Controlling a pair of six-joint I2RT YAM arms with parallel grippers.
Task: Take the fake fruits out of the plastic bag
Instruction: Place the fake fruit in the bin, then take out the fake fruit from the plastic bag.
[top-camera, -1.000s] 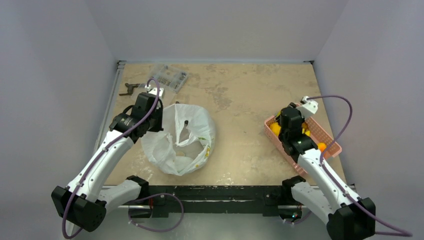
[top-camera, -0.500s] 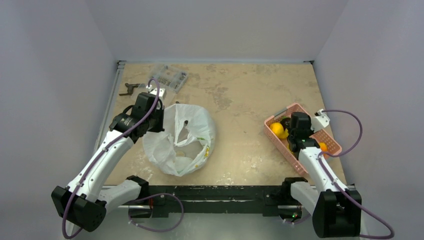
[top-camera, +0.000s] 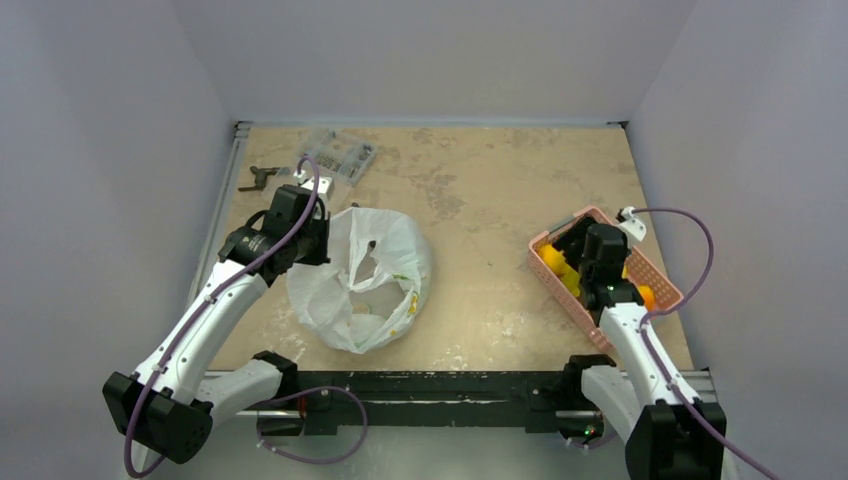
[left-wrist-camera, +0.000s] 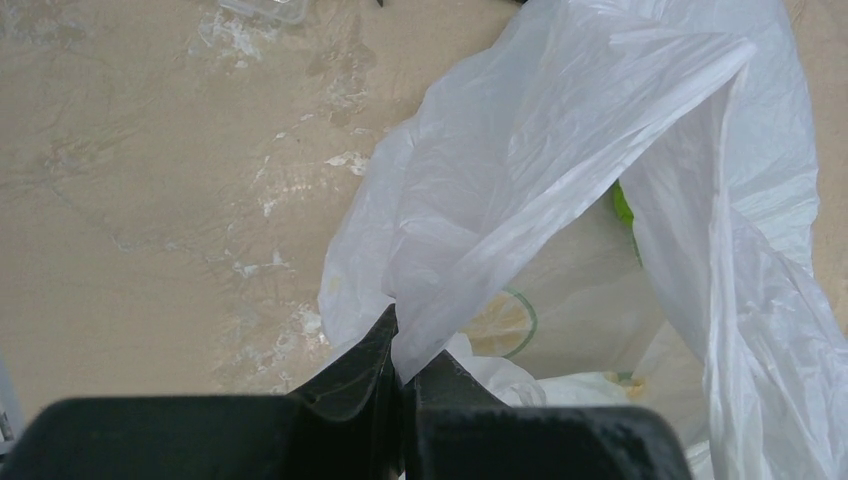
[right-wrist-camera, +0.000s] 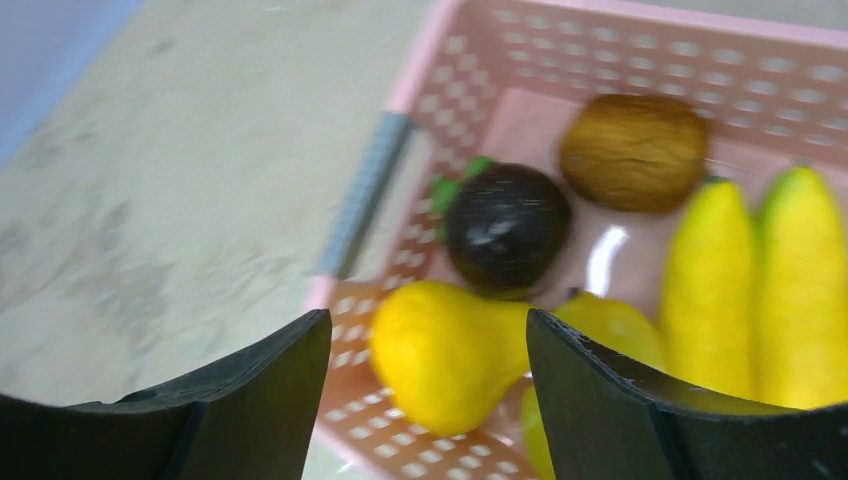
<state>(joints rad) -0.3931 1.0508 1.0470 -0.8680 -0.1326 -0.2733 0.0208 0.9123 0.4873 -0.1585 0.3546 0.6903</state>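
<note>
Over pink basket (right-wrist-camera: 560, 60), R claw (right-wrist-camera: 428, 335) hangs w/ jaws apart, holding nothing; yellow pear (right-wrist-camera: 440, 355) lies below, near 2 bananas (right-wrist-camera: 705, 290). L claw (left-wrist-camera: 400, 365) pinches plastic bag (left-wrist-camera: 560, 150) rim, bag on counter (left-wrist-camera: 150, 200), green bit (left-wrist-camera: 622, 205), maybe fruit, showing inside. Best, I'd judge: L lifts rim high & steady so mouth gapes, R crosses over, dips straight in.
</note>
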